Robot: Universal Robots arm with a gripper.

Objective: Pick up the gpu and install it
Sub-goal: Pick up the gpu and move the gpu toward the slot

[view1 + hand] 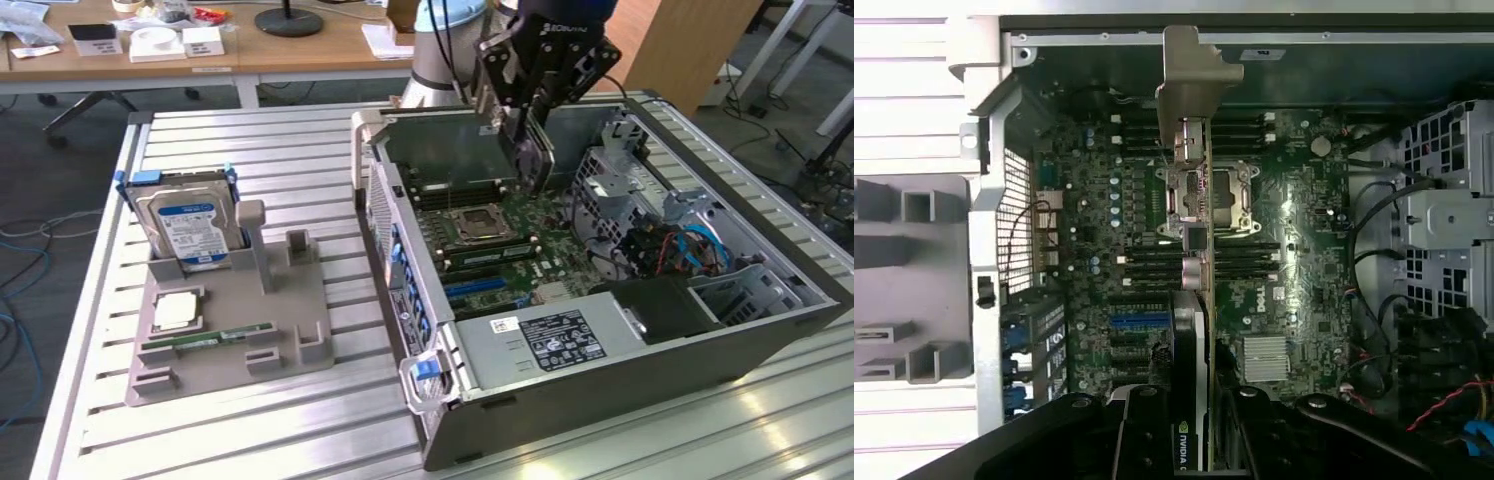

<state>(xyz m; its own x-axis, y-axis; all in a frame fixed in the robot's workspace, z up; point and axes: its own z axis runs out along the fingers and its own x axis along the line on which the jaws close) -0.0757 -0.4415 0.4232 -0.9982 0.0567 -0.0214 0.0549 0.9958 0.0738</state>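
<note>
Claw state: we find the claw [519,118] closed on the gpu [537,165], with the silver bracket at the end away from the claw.
Gpu position: hanging over the open computer case [561,400], above its motherboard [1294,230], not seated.
Handling advice: we judge the card edge should stay parallel to the slot inside the case, and the descent straight and untilted.
Count: one gpu. Beside the case on the tabletop [267,150], one grey holder [287,310] carries one hard drive [187,225], one processor chip [176,312] and one memory stick [207,342].
</note>
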